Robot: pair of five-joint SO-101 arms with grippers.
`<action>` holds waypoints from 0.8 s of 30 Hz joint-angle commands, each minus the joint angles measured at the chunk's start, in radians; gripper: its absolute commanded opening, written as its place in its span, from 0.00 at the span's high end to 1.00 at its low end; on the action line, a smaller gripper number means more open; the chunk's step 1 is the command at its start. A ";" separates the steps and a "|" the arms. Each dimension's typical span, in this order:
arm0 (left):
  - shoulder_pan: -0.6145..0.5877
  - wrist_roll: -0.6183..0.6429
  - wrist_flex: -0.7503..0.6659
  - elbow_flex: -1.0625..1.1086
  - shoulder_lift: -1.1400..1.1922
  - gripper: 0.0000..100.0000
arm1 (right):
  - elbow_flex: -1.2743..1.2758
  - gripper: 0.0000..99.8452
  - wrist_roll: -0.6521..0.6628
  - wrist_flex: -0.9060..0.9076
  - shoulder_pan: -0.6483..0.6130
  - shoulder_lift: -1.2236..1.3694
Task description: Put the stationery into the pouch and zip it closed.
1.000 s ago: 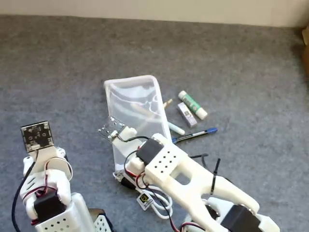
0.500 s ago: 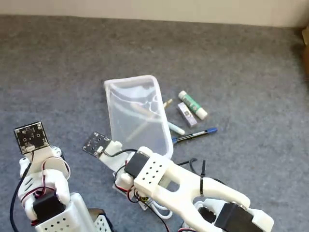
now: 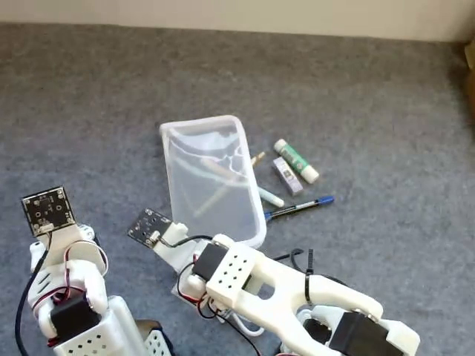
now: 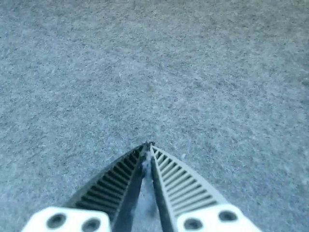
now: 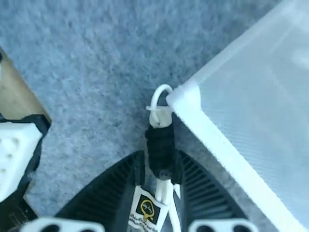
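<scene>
A translucent white pouch lies flat on the grey carpet, with a pen-like stick showing through its mesh. Beside it lie a green-and-white glue stick, a small eraser, a blue pen, a white marker and a pencil tip. My right arm stands at the pouch's near end. My right gripper is partly open around the black zipper pull, which hangs by a white loop at the corner of the pouch. My left gripper is shut, holding nothing, over bare carpet.
A paper tag and white cords lie under the right gripper. The left arm stands at the near left of the carpet. The carpet is open to the left of and beyond the pouch. A brown object sits at the right edge.
The right arm has drawn back toward the near left, uncovering the pouch's near end. The left arm shifted slightly to the left.
</scene>
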 commanded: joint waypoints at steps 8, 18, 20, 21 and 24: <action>-0.007 0.011 -0.021 -0.042 0.007 0.99 | -0.018 0.91 -0.009 -0.018 -0.002 0.163; -0.007 0.009 -0.023 -0.031 0.007 0.99 | -0.048 0.91 -0.009 -0.016 0.033 0.208; -0.007 0.009 -0.023 -0.031 0.007 0.99 | -0.053 0.93 -0.008 -0.018 0.041 0.223; -0.007 0.009 -0.023 -0.031 0.007 0.99 | -0.054 0.95 0.008 -0.018 0.041 0.231; -0.007 0.009 -0.023 -0.031 0.007 0.99 | -0.056 0.99 0.046 -0.012 0.041 0.236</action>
